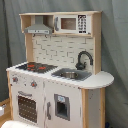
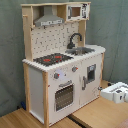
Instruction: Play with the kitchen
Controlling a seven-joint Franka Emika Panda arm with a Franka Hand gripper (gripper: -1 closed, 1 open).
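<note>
Kitchen (image 2: 62,60) stands upright, just left of the white gripper (image 2: 116,93) in the second exterior view; finger state unclear.

A staged test area: grey curtain backdrop (image 1: 117,30) behind the kitchen (image 2: 62,65) on wooden tabletops (image 2: 95,114).

We see the kitchen (image 1: 55,75) upright on the wooden tabletops (image 2: 100,112). Worktop: hob (image 1: 36,66) flat, open from above; faucet (image 1: 83,60) stands behind the sink (image 1: 71,75), blocks that corner. Hood (image 1: 39,29) and microwave (image 1: 70,23) cap the headroom over the counter. Gripper (image 2: 116,93), at the second exterior view's right edge, sits beside the kitchen's front, apart from it.
</note>
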